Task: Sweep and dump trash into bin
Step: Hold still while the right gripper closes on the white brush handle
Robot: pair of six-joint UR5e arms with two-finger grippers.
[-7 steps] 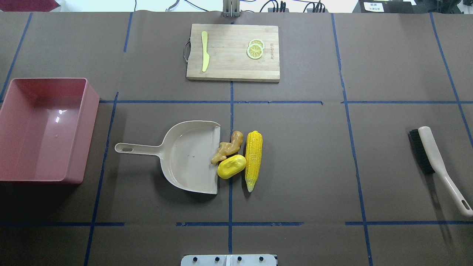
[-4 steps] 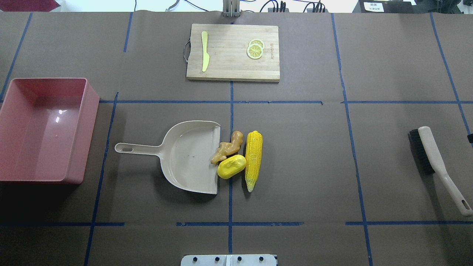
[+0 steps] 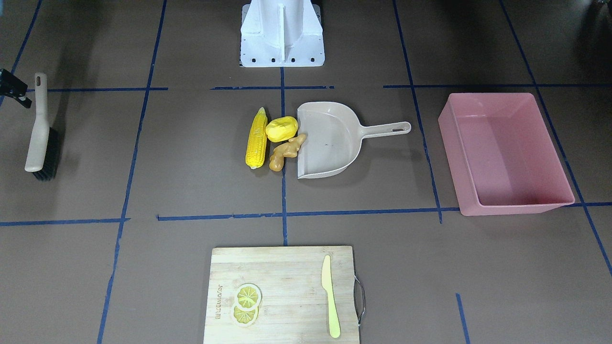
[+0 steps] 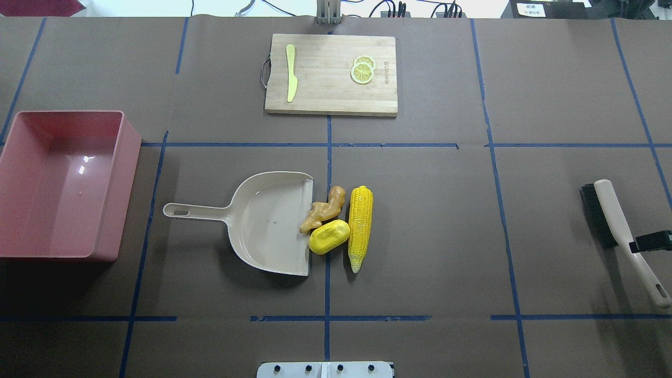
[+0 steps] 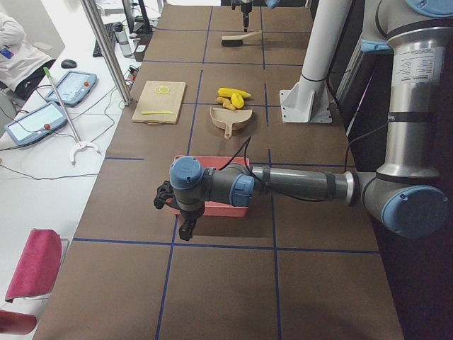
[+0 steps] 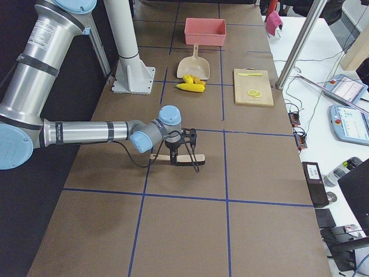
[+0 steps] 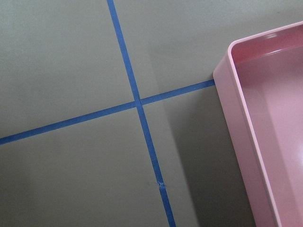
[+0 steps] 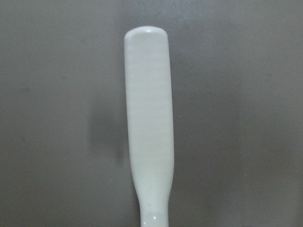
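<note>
Moved in from right edge: right gripper [image 4: 651,241] over brush [image 4: 611,210] handle, finger gap untellable | left gripper [image 5: 185,227] beside bin [image 4: 126,194], far left, fingers open | corn cob [image 4: 360,227], potato piece [image 4: 328,237], ginger root [image 4: 324,208] bunched against dustpan [image 4: 262,220] mouth, centre | cutting board [image 4: 325,73] far

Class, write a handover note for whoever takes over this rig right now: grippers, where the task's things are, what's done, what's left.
Left gripper: beside the bin, open.
Right gripper: over the brush handle, state unclear.
Corn cob, potato piece, ginger root: on the table at the dustpan lip.
Done: nothing swept, bin holds nothing.
Left: grasp brush and dustpan, sweep, dump.
</note>
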